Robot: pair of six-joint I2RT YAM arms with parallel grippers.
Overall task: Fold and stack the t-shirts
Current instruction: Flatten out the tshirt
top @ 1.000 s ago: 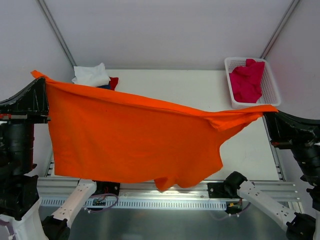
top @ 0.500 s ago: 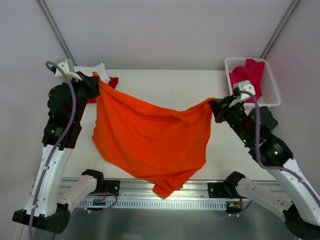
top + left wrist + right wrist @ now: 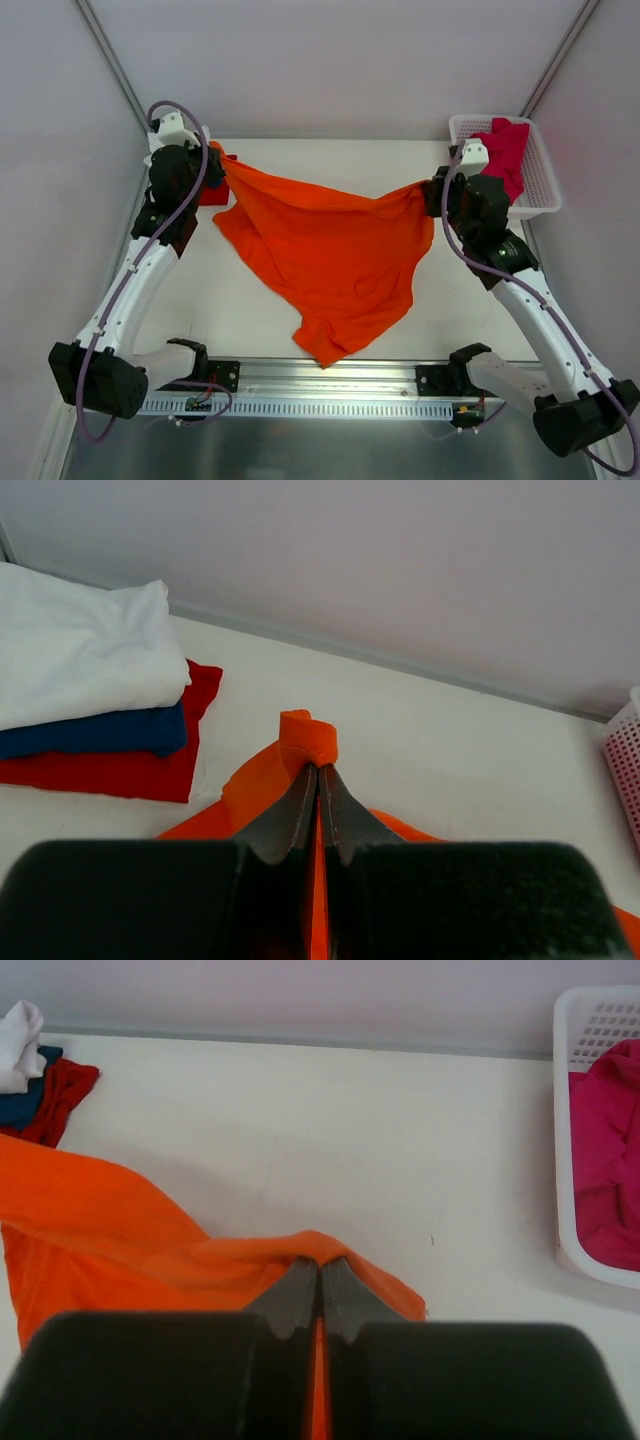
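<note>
Pinching soft orange t-shirt point(image 3: 330, 245) corners: left gripper point(image 3: 318, 772), right gripper point(image 3: 320, 1265) clamped tight (cloth sagging, wrinkled, between).

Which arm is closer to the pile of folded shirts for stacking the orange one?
Probably the left. The left end effector pinches the orange t-shirt right beside the folded pile, while the right end effector holds the other corner far across, near the basket.

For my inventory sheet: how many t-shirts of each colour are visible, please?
orange t-shirt: 1
white t-shirt: 1
dark blue t-shirt: 1
red t-shirt: 1
crimson-pink t-shirt: 1
Total: 5
</note>
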